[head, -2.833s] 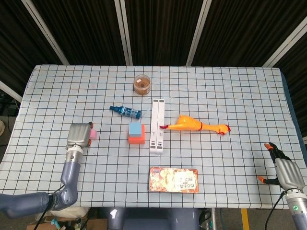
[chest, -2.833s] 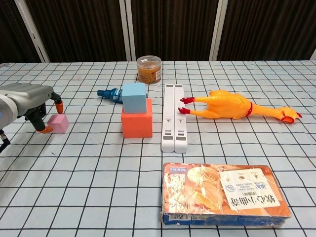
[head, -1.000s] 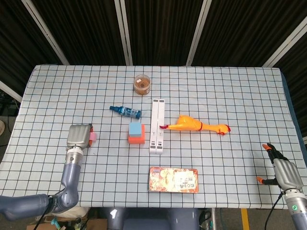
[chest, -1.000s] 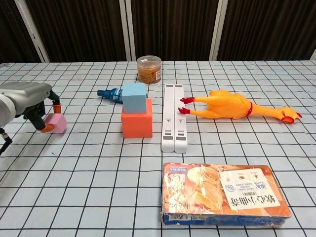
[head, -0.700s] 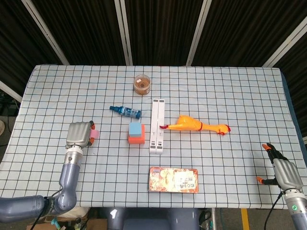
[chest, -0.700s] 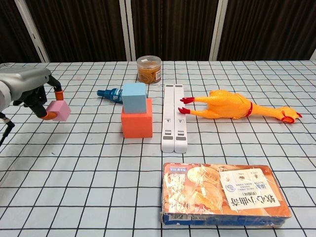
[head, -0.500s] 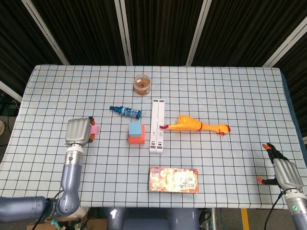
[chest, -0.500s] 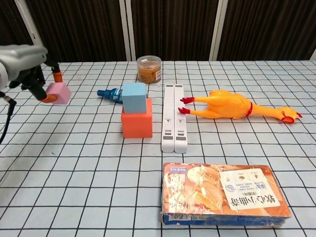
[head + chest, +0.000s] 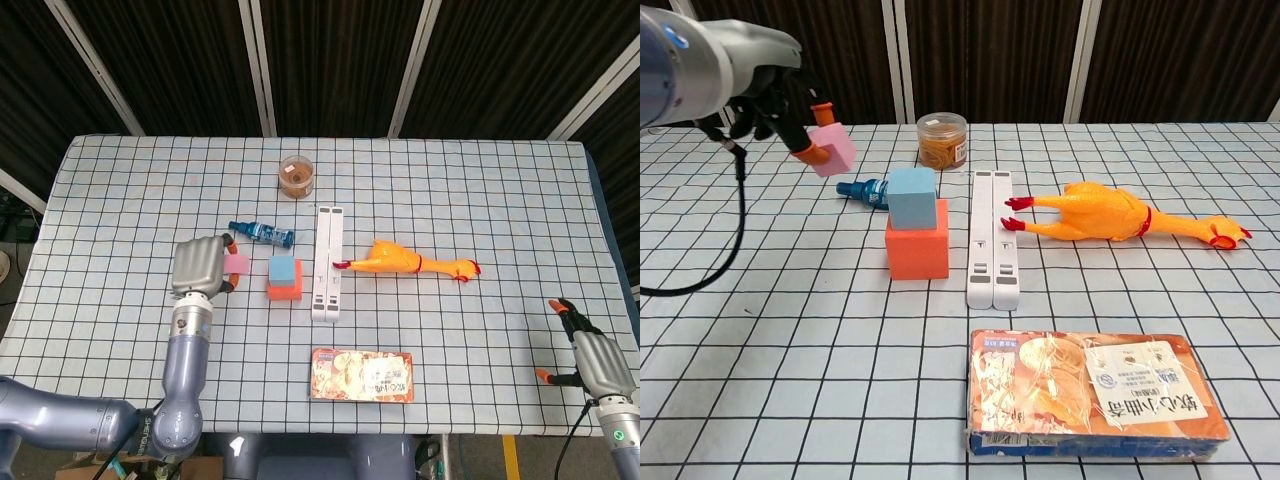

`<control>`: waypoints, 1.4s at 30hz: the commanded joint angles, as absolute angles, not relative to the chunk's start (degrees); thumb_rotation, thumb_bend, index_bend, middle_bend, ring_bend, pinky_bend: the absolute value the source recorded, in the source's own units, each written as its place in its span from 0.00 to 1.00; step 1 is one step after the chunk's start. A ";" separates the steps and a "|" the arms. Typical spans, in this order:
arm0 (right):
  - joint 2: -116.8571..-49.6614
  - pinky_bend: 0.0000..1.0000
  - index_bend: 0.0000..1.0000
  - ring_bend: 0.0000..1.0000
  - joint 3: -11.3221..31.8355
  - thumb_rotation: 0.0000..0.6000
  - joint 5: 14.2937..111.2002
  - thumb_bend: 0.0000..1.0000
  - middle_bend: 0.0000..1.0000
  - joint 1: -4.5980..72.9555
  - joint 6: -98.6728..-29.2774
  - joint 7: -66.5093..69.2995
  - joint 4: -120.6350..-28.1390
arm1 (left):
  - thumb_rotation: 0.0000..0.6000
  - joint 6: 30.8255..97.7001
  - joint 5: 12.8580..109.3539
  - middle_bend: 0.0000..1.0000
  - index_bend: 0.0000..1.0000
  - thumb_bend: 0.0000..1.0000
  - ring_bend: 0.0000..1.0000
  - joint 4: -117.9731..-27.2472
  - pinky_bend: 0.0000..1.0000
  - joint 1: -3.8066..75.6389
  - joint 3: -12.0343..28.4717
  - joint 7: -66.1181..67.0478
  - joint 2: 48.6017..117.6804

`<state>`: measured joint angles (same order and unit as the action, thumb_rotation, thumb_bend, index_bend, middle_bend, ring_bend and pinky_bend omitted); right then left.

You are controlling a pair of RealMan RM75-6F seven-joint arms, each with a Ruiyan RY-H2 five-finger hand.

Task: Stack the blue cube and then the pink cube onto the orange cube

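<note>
The blue cube point(image 9: 913, 196) sits on top of the orange cube point(image 9: 917, 251) near the table's middle; both also show in the head view as blue cube point(image 9: 284, 270) and orange cube point(image 9: 286, 291). My left hand point(image 9: 780, 100) holds the pink cube point(image 9: 833, 149) in the air, above and to the left of the stack. In the head view the left hand point(image 9: 199, 264) has the pink cube point(image 9: 237, 263) at its right side, just left of the stack. My right hand point(image 9: 592, 357) hovers over the table's front right edge, fingers apart, holding nothing.
A blue bottle point(image 9: 864, 190) lies just behind the stack. A white bar point(image 9: 993, 237) lies to its right, then a rubber chicken point(image 9: 1110, 214). A jar point(image 9: 942, 140) stands at the back and a snack box point(image 9: 1094, 392) lies at the front.
My left hand closed on the pink cube, lifted it off the table and carried it up and rightward toward the stack. The right hand has barely moved.
</note>
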<state>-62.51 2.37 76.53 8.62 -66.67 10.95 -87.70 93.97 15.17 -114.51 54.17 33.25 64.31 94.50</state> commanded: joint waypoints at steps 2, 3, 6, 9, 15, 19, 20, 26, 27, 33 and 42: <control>-62.61 0.25 0.07 0.15 2.36 1.00 76.50 0.04 0.05 8.71 -66.47 11.15 -87.49 | 1.00 95.40 11.99 0.95 0.48 0.41 0.77 -112.74 0.78 57.98 35.95 65.68 96.99; -62.61 0.25 0.07 0.15 2.37 1.00 76.44 0.04 0.05 8.72 -66.40 11.21 -87.44 | 1.00 95.70 11.39 0.95 0.48 0.41 0.77 -112.37 0.78 58.67 36.45 65.91 97.30; -62.66 0.25 0.07 0.15 2.39 1.00 76.31 0.04 0.05 8.76 -66.23 11.35 -87.27 | 1.00 96.63 9.87 0.95 0.48 0.41 0.77 -111.65 0.78 60.19 37.29 66.75 97.79; -62.68 0.25 0.07 0.15 2.39 1.00 76.28 0.04 0.05 8.80 -66.08 11.53 -87.12 | 1.00 97.70 8.83 0.95 0.48 0.41 0.77 -111.09 0.78 61.58 37.93 67.41 98.07; -62.71 0.25 0.07 0.15 2.33 1.00 76.35 0.04 0.05 8.87 -65.91 11.64 -87.06 | 1.00 100.19 5.43 0.95 0.48 0.41 0.77 -109.45 0.78 63.97 38.79 70.49 98.05; -62.81 0.25 0.07 0.15 2.27 1.00 76.37 0.04 0.05 8.98 -65.76 11.34 -87.06 | 1.00 100.88 2.55 0.95 0.48 0.42 0.77 -108.06 0.78 66.05 40.18 73.09 97.96; -62.83 0.25 0.07 0.15 2.29 1.00 76.34 0.04 0.05 8.98 -65.79 11.26 -87.07 | 1.00 100.87 2.16 0.95 0.48 0.42 0.77 -107.87 0.78 66.49 40.53 73.37 97.93; -62.89 0.25 0.07 0.15 2.34 1.00 75.97 0.04 0.05 9.02 -65.59 11.06 -86.97 | 1.00 102.46 0.79 0.95 0.48 0.42 0.77 -106.31 0.78 70.16 41.82 75.43 98.42; -62.89 0.25 0.07 0.15 2.33 1.00 76.00 0.04 0.05 9.02 -65.59 11.08 -86.98 | 1.00 102.85 0.64 0.95 0.48 0.42 0.77 -106.00 0.78 70.57 41.83 75.50 98.63; -62.79 0.25 0.07 0.15 2.33 1.00 76.08 0.04 0.05 8.96 -65.68 11.36 -86.97 | 1.00 104.25 -0.70 0.95 0.48 0.42 0.77 -104.27 0.78 71.76 41.89 75.53 99.73; -62.82 0.25 0.07 0.15 2.21 1.00 76.24 0.04 0.05 8.99 -65.52 11.56 -86.89 | 1.00 104.22 -2.59 0.95 0.48 0.42 0.77 -99.37 0.78 72.86 42.24 74.24 102.54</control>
